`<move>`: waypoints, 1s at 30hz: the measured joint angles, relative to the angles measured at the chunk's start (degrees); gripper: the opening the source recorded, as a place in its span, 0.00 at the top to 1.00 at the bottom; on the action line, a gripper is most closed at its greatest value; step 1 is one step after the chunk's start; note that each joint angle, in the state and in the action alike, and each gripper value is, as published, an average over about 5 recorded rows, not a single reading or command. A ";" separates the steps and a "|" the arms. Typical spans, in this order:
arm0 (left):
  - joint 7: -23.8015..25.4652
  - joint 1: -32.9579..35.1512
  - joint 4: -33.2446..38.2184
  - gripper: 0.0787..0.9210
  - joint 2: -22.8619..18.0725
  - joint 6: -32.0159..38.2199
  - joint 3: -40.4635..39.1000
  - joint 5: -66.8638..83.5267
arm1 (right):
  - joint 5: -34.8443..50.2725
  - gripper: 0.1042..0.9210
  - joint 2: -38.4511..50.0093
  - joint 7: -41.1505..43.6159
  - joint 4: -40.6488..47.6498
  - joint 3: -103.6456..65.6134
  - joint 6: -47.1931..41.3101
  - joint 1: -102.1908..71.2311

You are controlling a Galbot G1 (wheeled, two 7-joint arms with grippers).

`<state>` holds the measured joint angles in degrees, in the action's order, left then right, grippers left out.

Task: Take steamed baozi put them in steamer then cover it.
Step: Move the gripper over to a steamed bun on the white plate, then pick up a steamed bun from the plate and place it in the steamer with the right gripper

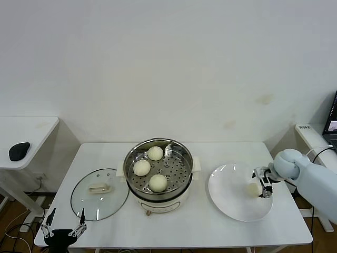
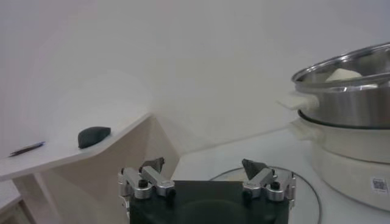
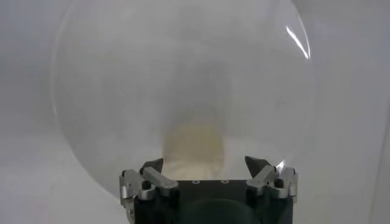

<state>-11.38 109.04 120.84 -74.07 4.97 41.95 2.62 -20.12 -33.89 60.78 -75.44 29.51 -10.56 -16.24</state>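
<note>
The steamer (image 1: 128,176) stands mid-table with three baozi on its tray: one at the back (image 1: 155,153), one on the left (image 1: 141,167), one at the front (image 1: 158,182). The fourth baozi (image 1: 254,188) lies on the white plate (image 1: 231,203) at the right. My right gripper (image 1: 262,188) is open, down at the plate, fingers either side of this baozi, which shows blurred in the right wrist view (image 3: 195,143). The cover (image 1: 84,203) lies flat on the table left of the steamer. My left gripper (image 1: 64,225) is open and empty at the table's front left corner.
A side table at the far left holds a black mouse (image 1: 19,151), also in the left wrist view (image 2: 93,136), with a pen (image 2: 27,148). The left wrist view shows the steamer's wall (image 2: 353,103) and the cover's rim (image 2: 308,189). A wall stands behind.
</note>
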 measured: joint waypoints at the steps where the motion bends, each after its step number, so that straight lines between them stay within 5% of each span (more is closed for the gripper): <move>1: 0.00 -0.02 -0.01 0.12 0.00 0.00 -0.04 -0.01 | -0.02 0.15 -0.08 0.03 0.07 0.00 -0.17 -0.02; 20: -0.09 -0.42 -0.64 0.12 0.00 0.01 -0.27 -0.04 | 0.52 0.48 -0.70 1.27 0.98 0.42 -0.59 0.00; 30: -0.03 -0.45 -0.25 0.12 0.29 0.01 -0.25 0.12 | 3.52 0.47 1.24 1.99 -1.03 2.85 -1.07 3.90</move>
<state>-11.41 108.60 120.59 -73.79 4.99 41.70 2.75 -16.61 -32.65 62.77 -76.47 32.37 -11.63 -12.34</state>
